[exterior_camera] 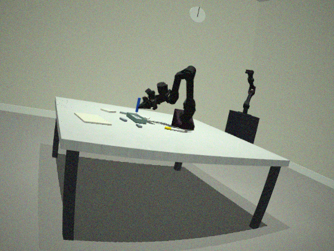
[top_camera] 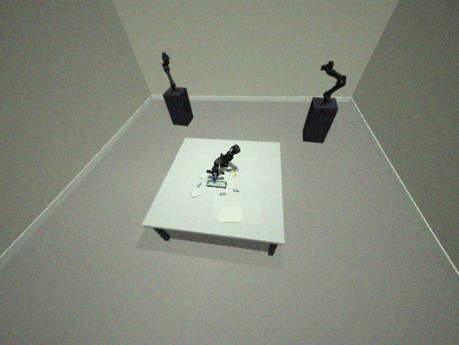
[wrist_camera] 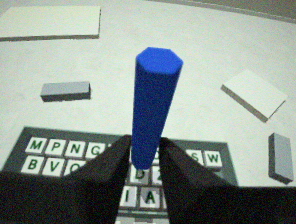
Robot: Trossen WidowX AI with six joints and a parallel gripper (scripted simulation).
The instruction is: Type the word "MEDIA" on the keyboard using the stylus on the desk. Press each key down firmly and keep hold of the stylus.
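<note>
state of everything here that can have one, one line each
gripper: shut on the blue stylus
blue stylus: held upright between the fingers, above the keyboard
keyboard: flat on the table, letter keys facing up
yellow pen: lying flat on the table near the arm's base
cream pad: lying flat, untouched
</note>
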